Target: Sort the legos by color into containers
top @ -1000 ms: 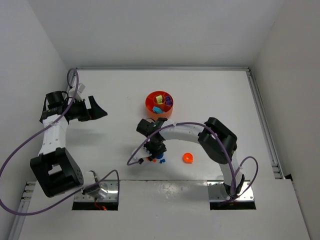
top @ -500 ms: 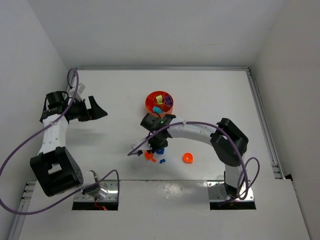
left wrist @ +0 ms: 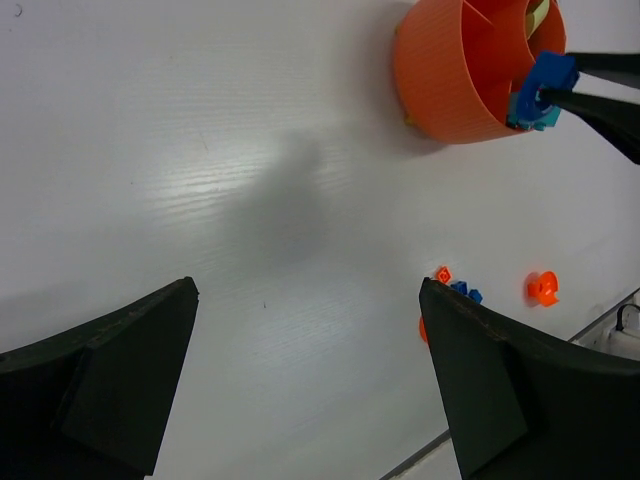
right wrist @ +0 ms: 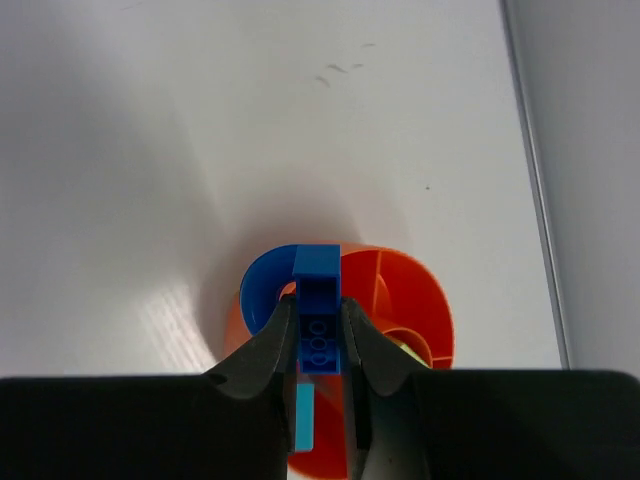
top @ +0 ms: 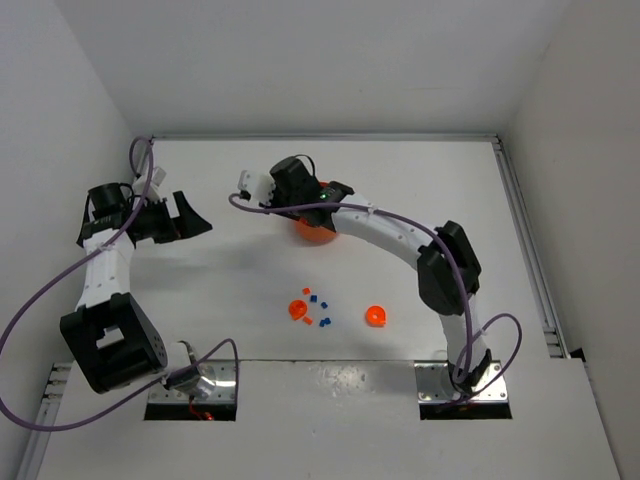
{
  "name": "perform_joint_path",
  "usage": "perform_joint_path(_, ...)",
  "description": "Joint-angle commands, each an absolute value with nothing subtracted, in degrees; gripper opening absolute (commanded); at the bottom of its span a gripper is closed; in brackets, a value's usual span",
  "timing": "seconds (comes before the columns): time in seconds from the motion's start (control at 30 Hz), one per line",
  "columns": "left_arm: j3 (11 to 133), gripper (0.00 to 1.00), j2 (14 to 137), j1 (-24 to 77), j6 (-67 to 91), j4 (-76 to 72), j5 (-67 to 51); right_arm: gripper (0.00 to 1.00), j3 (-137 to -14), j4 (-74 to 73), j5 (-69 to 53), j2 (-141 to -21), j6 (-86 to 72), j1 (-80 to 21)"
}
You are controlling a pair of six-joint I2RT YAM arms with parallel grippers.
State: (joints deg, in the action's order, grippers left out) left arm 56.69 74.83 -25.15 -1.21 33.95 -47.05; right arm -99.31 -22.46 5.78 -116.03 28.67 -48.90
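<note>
Top cam: high, looking down on desk [top: 230, 290]. Left wrist: far, dish [left wrist: 450, 80] at 1 o'clock. Right wrist: close above dish.

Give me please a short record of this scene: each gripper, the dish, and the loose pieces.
right gripper: shut on a blue brick, held over the dish
left gripper: open, holding nothing
dish: orange, round, split by inner walls
loose pieces: two round orange pieces and a few small blue bricks, lying apart from the dish
</note>
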Motion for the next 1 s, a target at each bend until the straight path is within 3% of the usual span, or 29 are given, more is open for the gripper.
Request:
perform_joint_path(0.0,56.34,1.0,73.48,-26.28,-1.32,32.61,-47.9,0.0,-102.48,-13.55,15.02,-119.95,21.1,-48.35)
perform_joint_path(0.37,56.34,1.0,73.48,-26.81,-1.32,32.61,-48.43,0.0,-108.98,-14.67,16.35,-126.91,17.93,-45.97)
perform_joint_path(0.97,56.34,1.0,74.53,-26.81,-0.79,32.08,-49.48,0.0,-95.81,-20.21,10.38,-117.08,19.69,-44.21)
